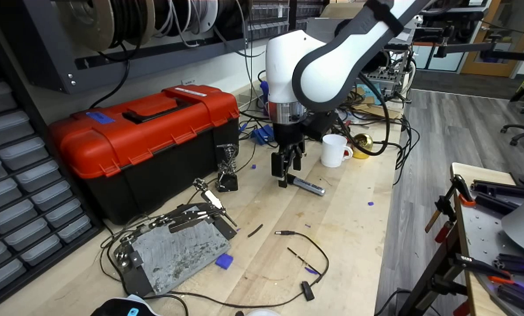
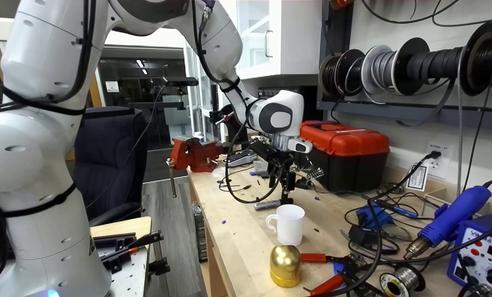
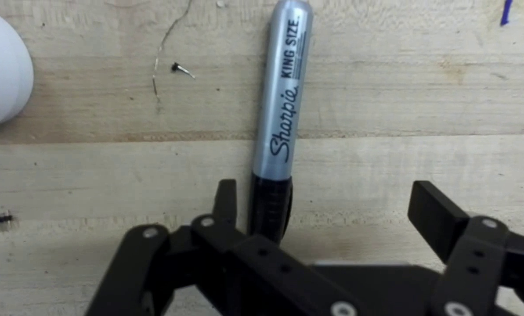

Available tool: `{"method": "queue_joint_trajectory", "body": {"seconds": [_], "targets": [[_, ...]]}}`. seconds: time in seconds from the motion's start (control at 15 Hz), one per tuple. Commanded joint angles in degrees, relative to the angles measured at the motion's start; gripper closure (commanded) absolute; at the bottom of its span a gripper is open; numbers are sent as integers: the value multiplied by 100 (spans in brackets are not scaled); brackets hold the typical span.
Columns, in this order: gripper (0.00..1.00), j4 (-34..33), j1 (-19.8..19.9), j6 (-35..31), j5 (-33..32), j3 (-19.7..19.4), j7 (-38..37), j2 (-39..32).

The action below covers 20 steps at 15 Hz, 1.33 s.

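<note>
arm [image 2: 219, 51] arched, hand [image 3: 325, 204] pointing down, spread wide near marker [image 3: 280, 116]

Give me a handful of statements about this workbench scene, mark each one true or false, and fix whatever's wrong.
The silver marker has a black cap. True.
The marker stands on end. False: it lies on the wooden tabletop.
The pincer stands open. True.
A white mug and a toolbox share the tabletop. True.
The mug lies tipped on its side. False: it stands upright.
The toolbox is green all over. False: its lid is red and its body black.
</note>
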State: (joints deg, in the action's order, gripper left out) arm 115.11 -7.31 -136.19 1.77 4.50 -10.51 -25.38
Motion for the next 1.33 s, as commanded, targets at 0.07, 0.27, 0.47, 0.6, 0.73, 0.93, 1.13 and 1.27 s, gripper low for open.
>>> {"method": "queue_joint_trajectory", "body": {"seconds": [0.07,0.27,0.47,0.6,0.73,0.93,1.13,1.27], "targets": [[0,23,-53,50,-4,-130,-204,-36],[0,-33,-15,72,41,-163,-196,-84],[0,-155,55,142,130,-125,-44,-175],[0,-204,84,152,193,-86,35,-235],[0,-271,92,166,246,-61,81,-320],[0,-328,95,144,295,-53,92,-444],[34,-231,103,37,319,-65,79,-425],[50,-136,115,-35,322,-77,67,-328]]}}
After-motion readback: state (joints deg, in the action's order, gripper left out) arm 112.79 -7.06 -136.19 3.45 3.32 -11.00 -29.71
